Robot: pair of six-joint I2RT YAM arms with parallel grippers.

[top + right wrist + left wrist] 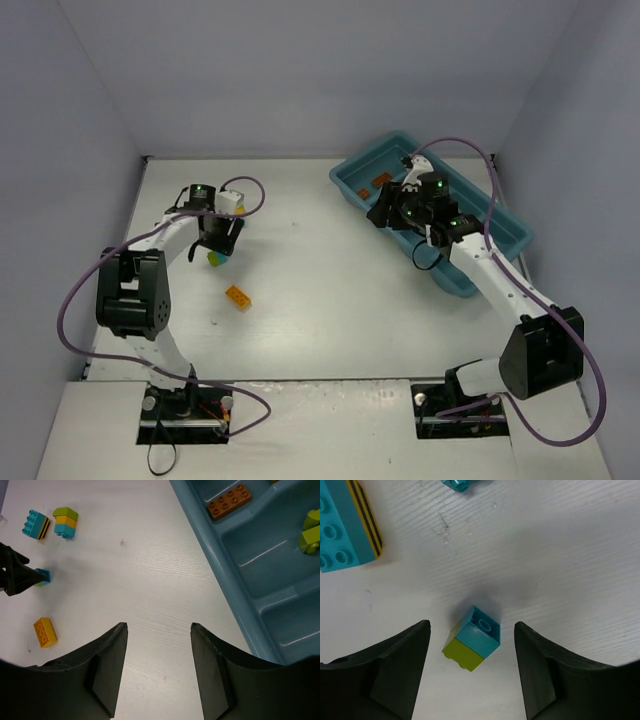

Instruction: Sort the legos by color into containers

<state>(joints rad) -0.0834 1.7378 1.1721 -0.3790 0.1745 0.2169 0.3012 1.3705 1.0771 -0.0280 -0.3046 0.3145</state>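
A cyan-on-lime two-brick stack [472, 639] lies on the white table between the fingers of my left gripper [471, 625], which is open and low around it without touching. In the top view the stack [216, 258] sits just below that gripper [218, 240]. A yellow-orange brick [238, 297] lies nearer the front. The teal tray [510, 232] stands at the right. One of its compartments holds a brown-orange brick [230, 501] and the one beside it holds lime bricks [311, 532]. My right gripper [157, 627] is open and empty above the left edge of the tray [260, 565].
A cyan brick with a yellow-and-black striped side [347, 525] lies left of the stack, and it also shows in the right wrist view [36, 524]. A lime, yellow and cyan stack [65, 522] stands beside it. Grey walls enclose the table on three sides.
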